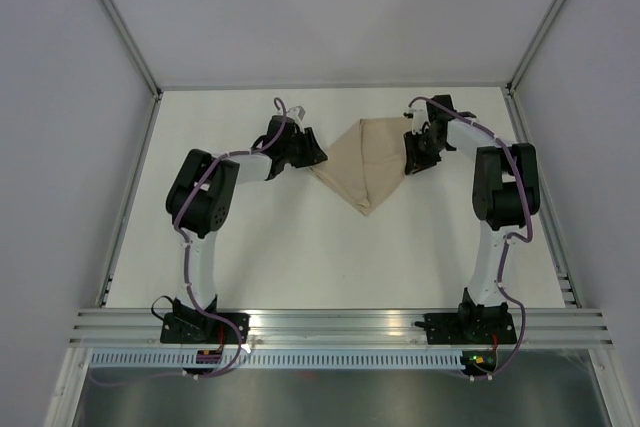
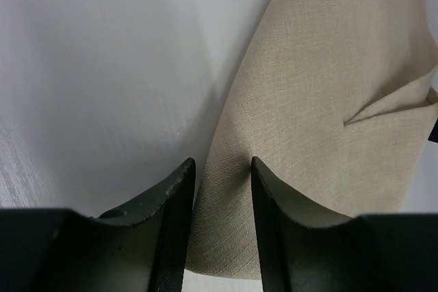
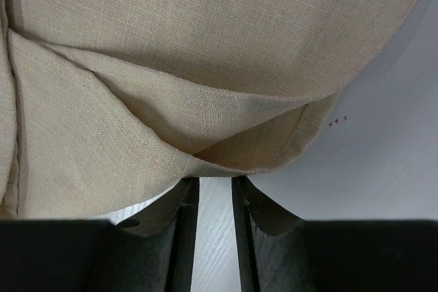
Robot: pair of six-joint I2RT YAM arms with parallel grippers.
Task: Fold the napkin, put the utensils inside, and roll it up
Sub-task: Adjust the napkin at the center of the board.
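Napkin (image 2: 321, 100) cloth fills the gap between the parted fingers of the left gripper (image 2: 222, 165), at the cloth's edge; I cannot tell whether they pinch it. The right gripper (image 3: 214, 184) shows a narrow slot with white table (image 3: 383, 141) visible through it and a folded corner at its tips, grip equally unclear. Between both grippers the napkin forms a wedge pointing toward the arm bases, on the table's far half.

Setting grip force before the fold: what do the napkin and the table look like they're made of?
Napkin: woven cloth, likely linen or cotton, in matte beige. Crossed threads and a hemmed edge show in the right wrist view. Table: a smooth, hard white sheet, perhaps laminate or painted board, with a slight sheen. Faint streaks show in the left wrist view.
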